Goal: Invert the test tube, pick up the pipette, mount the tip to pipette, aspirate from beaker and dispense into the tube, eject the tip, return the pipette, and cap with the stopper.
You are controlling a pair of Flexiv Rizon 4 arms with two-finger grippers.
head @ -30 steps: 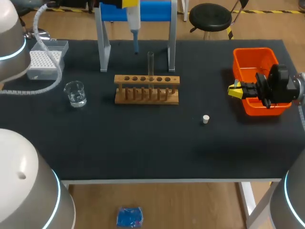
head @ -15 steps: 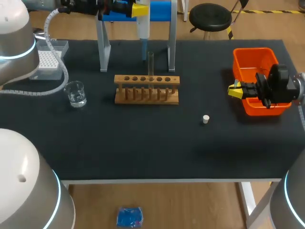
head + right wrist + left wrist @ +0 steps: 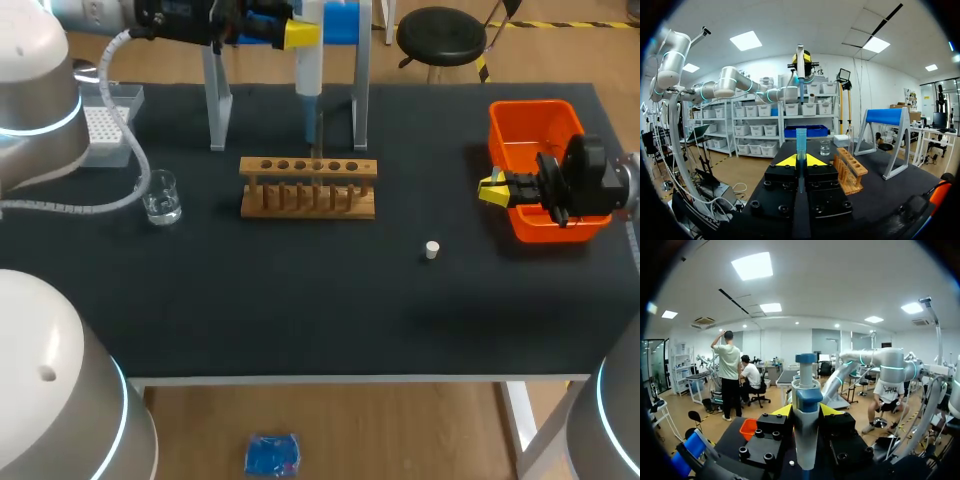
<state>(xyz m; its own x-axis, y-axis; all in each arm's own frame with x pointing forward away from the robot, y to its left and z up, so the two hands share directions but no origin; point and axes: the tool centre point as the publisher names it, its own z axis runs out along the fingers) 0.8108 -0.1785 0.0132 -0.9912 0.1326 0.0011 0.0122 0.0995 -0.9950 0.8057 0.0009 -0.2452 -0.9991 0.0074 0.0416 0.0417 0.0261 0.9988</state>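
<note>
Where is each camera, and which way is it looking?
Head view: above and behind the robot, looking down on the table; the left gripper holds the pipette above the rack, and the right gripper sits by the orange bin.
Left wrist view: on the left wrist, looking out into the room; its gripper holds the pipette.
Right wrist view: on the right wrist, looking across the table at the rack and beaker; its own gripper shows.
Shared: head and right wrist views both show rack, beaker, pipette.
</note>
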